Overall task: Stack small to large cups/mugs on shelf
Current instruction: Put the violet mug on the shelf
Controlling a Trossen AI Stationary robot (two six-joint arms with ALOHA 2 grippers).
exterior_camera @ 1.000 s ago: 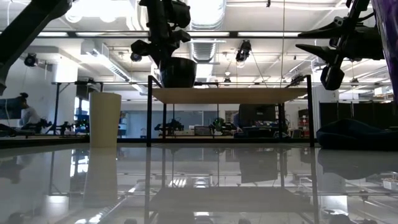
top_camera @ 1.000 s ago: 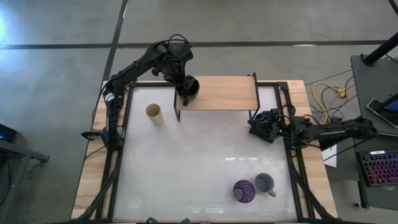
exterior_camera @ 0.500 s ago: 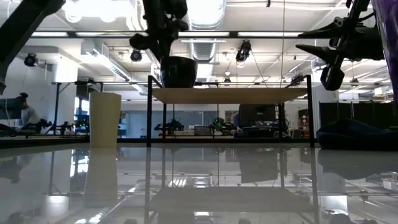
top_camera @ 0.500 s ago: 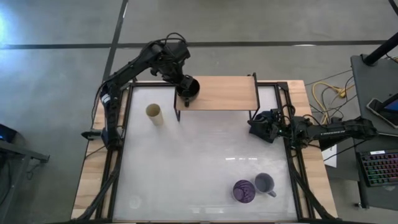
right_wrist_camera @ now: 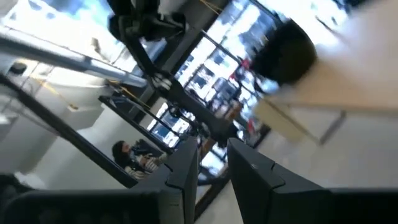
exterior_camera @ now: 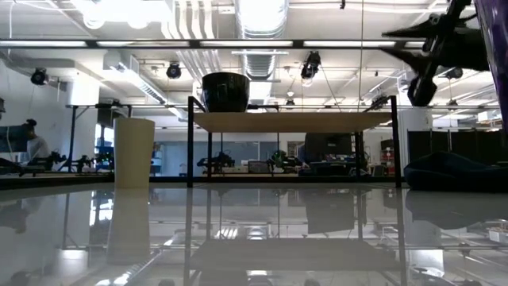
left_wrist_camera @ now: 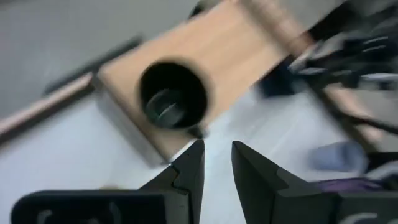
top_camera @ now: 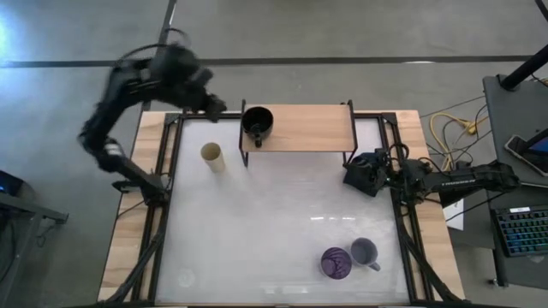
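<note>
left hand (top_camera: 214, 107) hangs empty beside shelf (top_camera: 312, 128); black mug (top_camera: 257, 121) on it.

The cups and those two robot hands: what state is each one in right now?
black mug: upright on the shelf, released.
cream cup: upright on the table.
purple tumbler: upright, beside the lavender mug.
left hand: empty, fingers slightly apart, off the shelf's left end.
right hand: empty, starting to rise at the table's right edge.
</note>
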